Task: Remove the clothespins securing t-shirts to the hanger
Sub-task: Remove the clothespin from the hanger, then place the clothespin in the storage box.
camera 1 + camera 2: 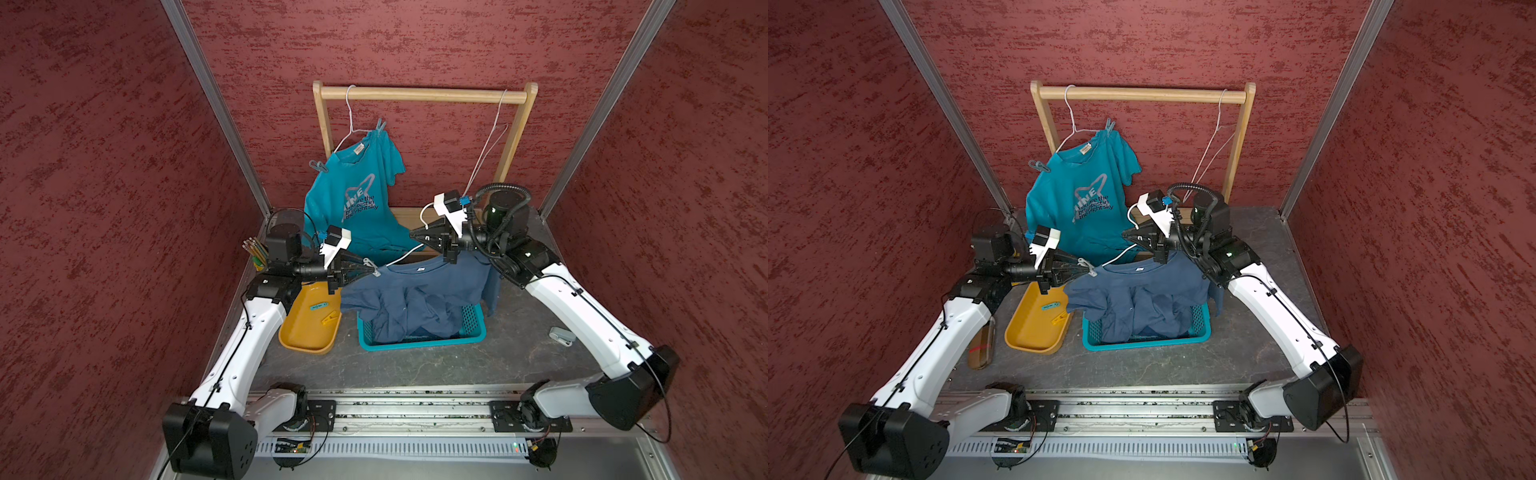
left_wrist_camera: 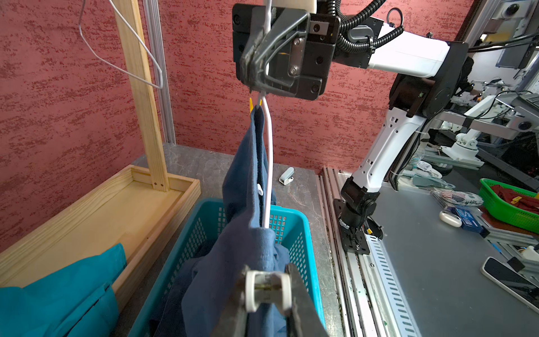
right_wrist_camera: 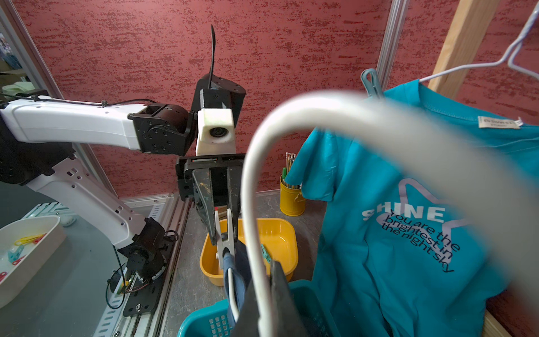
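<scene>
A slate blue t-shirt [image 1: 415, 291] hangs on a white hanger [image 1: 405, 255] above the basket. My right gripper [image 1: 413, 237] is shut on that hanger's hook [image 3: 253, 204]. At the shirt's left shoulder, my left gripper [image 1: 374, 271] is shut on a pale clothespin [image 2: 267, 289], its fingers [image 3: 210, 210] squeezing the clip's handles. A yellow clothespin [image 2: 251, 105] peeks out at the far shoulder, under the right gripper. Behind, the teal t-shirt [image 1: 357, 195] hangs from the rack with two grey-blue clothespins [image 1: 318, 166] [image 1: 380, 124] on its shoulders.
A yellow tray [image 1: 307, 332] at the left holds a teal clothespin [image 1: 320, 306] and a yellow one [image 1: 330, 318]. The teal basket [image 1: 419, 343] holds dark cloth. An empty wire hanger [image 1: 486, 149] hangs on the wooden rack [image 1: 424, 93]. A pencil cup [image 1: 255, 249] stands behind the left arm.
</scene>
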